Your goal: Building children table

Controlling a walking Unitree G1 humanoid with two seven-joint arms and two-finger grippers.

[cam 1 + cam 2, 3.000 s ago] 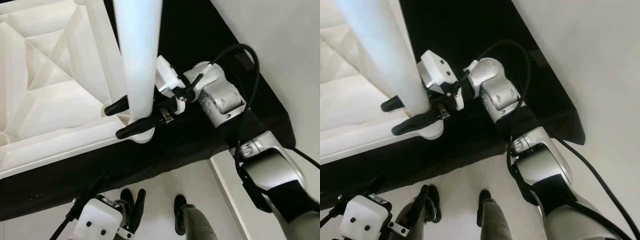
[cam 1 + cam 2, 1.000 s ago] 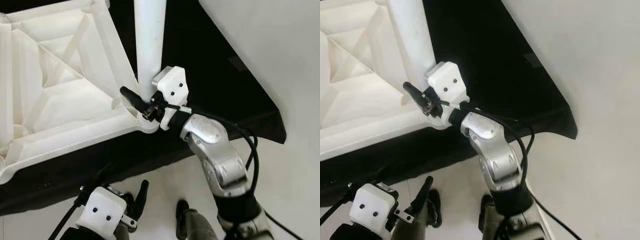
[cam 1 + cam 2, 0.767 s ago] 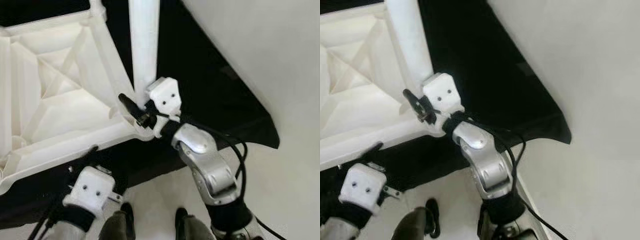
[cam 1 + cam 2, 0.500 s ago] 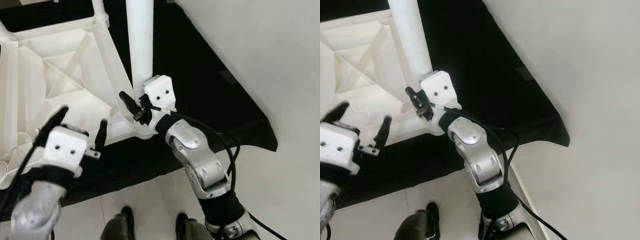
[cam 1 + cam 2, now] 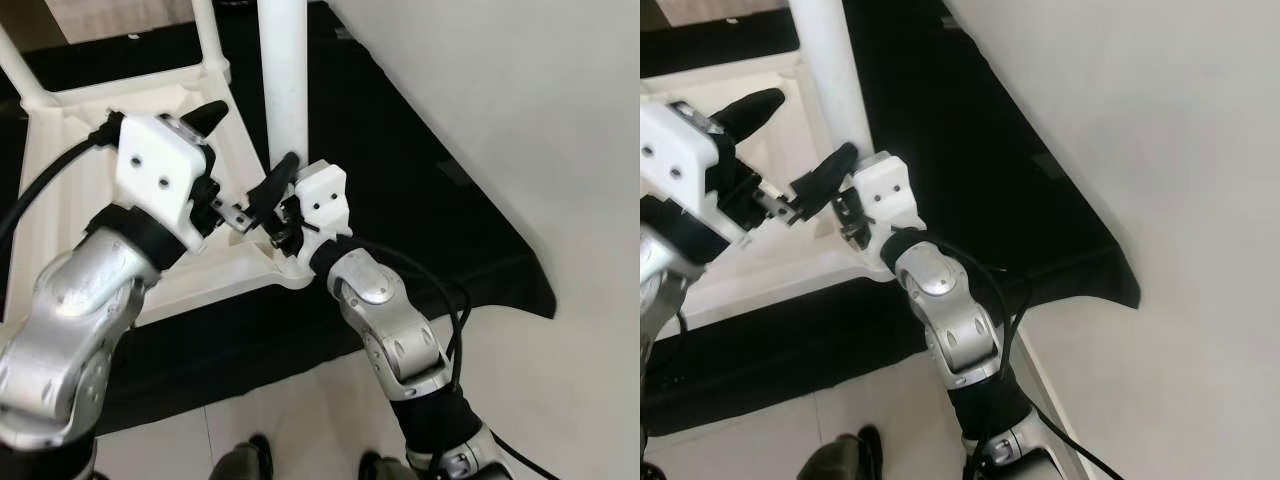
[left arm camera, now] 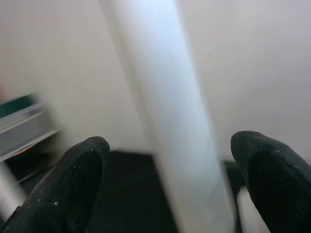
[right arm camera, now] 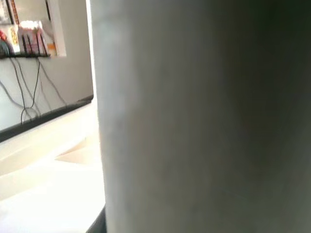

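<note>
The white children's table top (image 5: 70, 130) lies upside down on a black mat (image 5: 420, 230). A white table leg (image 5: 283, 80) stands upright in its near right corner. My right gripper (image 5: 283, 222) sits at the foot of that leg, shut on it; the leg (image 7: 194, 116) looms very close in the right wrist view. My left gripper (image 5: 245, 148) is raised beside the leg, just above the right one, and is open. In the left wrist view the leg (image 6: 170, 107) passes between the two spread fingers (image 6: 82, 165) without touching them.
Two more white legs (image 5: 208, 35) (image 5: 20, 70) stand at the far corners of the table top. A pale surface (image 5: 520, 120) borders the mat on the right. White floor and my feet (image 5: 240, 462) lie below the mat's near edge.
My left arm has come up from down by my feet to the leg, its open fingers now either side of it. The right gripper stays at the leg's foot. The camera has shifted.
</note>
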